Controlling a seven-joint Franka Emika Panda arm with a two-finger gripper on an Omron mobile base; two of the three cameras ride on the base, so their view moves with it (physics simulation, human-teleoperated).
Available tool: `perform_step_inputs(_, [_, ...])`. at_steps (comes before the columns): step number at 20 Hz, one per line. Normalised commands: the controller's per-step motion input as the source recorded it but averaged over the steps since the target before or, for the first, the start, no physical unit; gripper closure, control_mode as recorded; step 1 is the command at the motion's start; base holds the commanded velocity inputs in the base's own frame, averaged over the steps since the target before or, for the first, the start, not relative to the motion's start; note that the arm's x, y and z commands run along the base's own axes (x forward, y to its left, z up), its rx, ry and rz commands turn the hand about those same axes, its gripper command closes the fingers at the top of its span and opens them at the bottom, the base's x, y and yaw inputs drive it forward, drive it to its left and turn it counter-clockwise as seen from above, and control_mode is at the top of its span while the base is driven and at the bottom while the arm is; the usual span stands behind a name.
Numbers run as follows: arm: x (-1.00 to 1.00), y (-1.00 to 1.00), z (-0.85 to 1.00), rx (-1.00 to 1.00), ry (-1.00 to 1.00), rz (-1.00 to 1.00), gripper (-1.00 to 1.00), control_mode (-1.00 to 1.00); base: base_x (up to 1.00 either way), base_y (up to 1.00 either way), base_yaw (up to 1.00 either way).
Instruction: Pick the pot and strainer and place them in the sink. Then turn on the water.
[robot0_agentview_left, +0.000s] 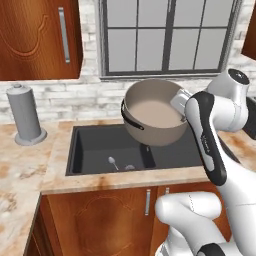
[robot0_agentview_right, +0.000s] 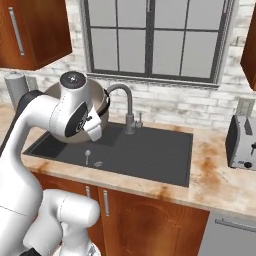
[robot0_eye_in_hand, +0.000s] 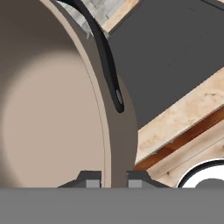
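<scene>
The wide grey-taupe pot (robot0_agentview_left: 150, 117) hangs tilted above the dark sink (robot0_agentview_left: 95, 145), its opening turned toward the left base camera. My gripper (robot0_agentview_left: 179, 101) is shut on the pot's right rim. In the hand view the two fingertips (robot0_eye_in_hand: 89, 179) pinch the pot's wall (robot0_eye_in_hand: 114, 144) just below its black side handle (robot0_eye_in_hand: 109, 65). From the right base view my arm covers most of the pot (robot0_agentview_right: 98, 95). A small silver strainer (robot0_agentview_left: 114, 162) with a thin handle lies on the sink floor (robot0_agentview_right: 87, 155). The grey curved tap (robot0_agentview_right: 122, 97) stands behind the sink (robot0_agentview_right: 150, 155), with no water running.
A tall grey canister (robot0_agentview_left: 24, 112) stands on the counter left of the sink. A toaster (robot0_agentview_right: 242, 142) sits on the counter to the right. Wooden wall cabinets (robot0_agentview_left: 40, 37) hang above, and a window (robot0_agentview_left: 167, 35) is behind the sink.
</scene>
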Motion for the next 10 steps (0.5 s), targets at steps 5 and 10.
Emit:
perform_step_inputs(5, [0.0,0.0,0.0,0.0,0.0,0.0,1.0,1.0,0.29,0.11,0.03])
perform_step_inputs(10, [0.0,0.0,0.0,0.0,0.0,0.0,1.0,1.0,0.33,0.15,0.02])
